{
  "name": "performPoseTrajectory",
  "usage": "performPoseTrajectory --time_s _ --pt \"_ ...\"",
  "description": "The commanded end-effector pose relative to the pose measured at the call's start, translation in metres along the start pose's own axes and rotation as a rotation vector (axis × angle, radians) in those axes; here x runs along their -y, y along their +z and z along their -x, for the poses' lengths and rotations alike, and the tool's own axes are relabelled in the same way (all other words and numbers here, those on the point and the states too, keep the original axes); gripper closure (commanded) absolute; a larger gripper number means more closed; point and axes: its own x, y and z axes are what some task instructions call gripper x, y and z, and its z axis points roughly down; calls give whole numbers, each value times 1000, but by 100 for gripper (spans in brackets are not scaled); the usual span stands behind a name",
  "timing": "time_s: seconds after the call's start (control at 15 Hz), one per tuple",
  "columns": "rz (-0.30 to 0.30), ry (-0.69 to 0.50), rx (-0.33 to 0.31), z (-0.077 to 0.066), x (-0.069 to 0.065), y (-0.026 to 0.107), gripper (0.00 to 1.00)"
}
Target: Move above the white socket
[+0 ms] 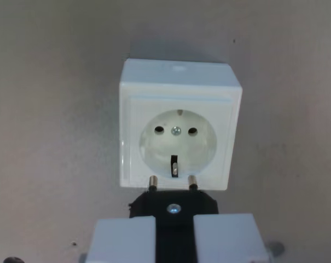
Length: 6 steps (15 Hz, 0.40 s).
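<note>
1. Where the wrist view's lower edge cuts the picture, the gripper [174,241] shows as two pale fingers [121,241], one on each side of a black plug [173,205].
2. The fingers are closed on the plug, pressing its dark body from the view's left and right.
3. A small silver screw [174,208] sits in the middle of the plug's face.
4. Two metal pins [152,182] stand out from the plug's far end, pointing at the socket [179,129].
5. The pin tips overlap the socket's near rim in the picture; whether they touch it cannot be told.
6. The white socket sits in the middle of the view on a grey surface [50,120], square, with a round recess.
7. Inside the recess are two dark holes [159,130], a centre screw and a dark earth clip at the near side.
</note>
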Motion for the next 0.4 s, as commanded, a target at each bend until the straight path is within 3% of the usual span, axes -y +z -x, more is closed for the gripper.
performPoseTrajectory --time_s 0.07,0.4 --pt "4 53 -54 -5 -4 10 100" --pt "0 49 -45 -7 -6 15 100"
